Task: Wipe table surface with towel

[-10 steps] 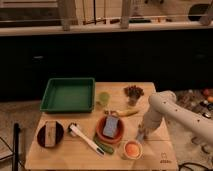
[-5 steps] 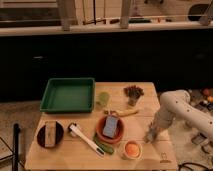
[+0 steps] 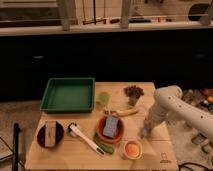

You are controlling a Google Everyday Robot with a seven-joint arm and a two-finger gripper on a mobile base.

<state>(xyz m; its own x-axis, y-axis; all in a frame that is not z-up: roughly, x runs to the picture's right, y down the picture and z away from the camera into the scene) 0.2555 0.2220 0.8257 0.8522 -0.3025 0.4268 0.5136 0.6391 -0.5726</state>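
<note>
The wooden table (image 3: 155,150) carries several dishes. My white arm reaches in from the right, and my gripper (image 3: 145,131) points down at the table's right side, between the banana (image 3: 126,112) and the small orange bowl (image 3: 132,148). Its tip is at or just above the wood. A small pale patch lies under the tip; I cannot tell whether it is the towel. No towel shows clearly anywhere else.
A green tray (image 3: 68,94) sits at the back left, with a green cup (image 3: 104,98) and a brown cluster (image 3: 133,92) behind the banana. A red bowl (image 3: 101,135) holds a blue sponge (image 3: 110,127). A white brush (image 3: 85,138) and a dark bowl (image 3: 50,134) lie front left.
The gripper swung right along the table's right side, then came back left to about where it was one second ago. The dishes have not moved.
</note>
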